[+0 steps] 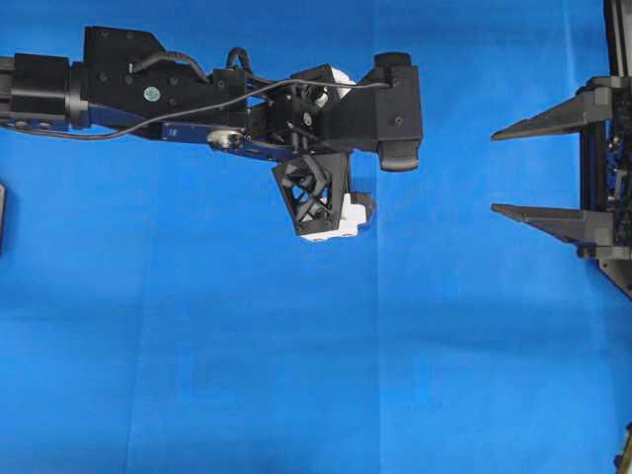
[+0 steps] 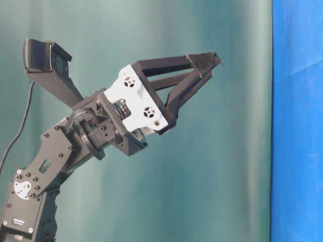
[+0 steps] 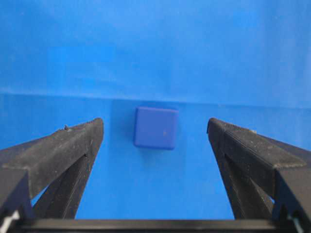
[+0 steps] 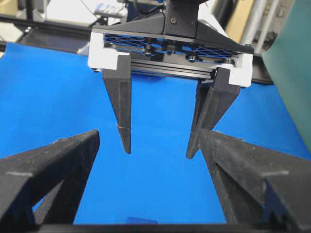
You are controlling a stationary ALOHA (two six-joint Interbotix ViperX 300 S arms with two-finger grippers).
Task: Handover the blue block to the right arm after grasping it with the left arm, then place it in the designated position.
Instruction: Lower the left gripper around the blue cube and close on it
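Note:
The blue block [image 3: 155, 127], a small dark-blue cube, lies on the bright blue cloth, centred below and just beyond the tips of my left gripper [image 3: 154, 124]. That gripper is open and points down at the table, its fingers wide on both sides of the block without touching it. From overhead the left gripper [image 1: 321, 197] with its white brackets hides the block. My right gripper [image 1: 499, 170] stands open at the right edge, aimed left toward the left gripper [image 4: 158, 153]. In the right wrist view only a sliver of the block [image 4: 141, 220] shows at the bottom.
Blue cloth [image 1: 197, 375] covers the whole table, with faint crease lines. A dark object [image 1: 2, 217] sits at the far left edge. A green backdrop [image 2: 151, 201] stands behind the left arm. Cables and equipment lie beyond the table's far edge [image 4: 48, 29].

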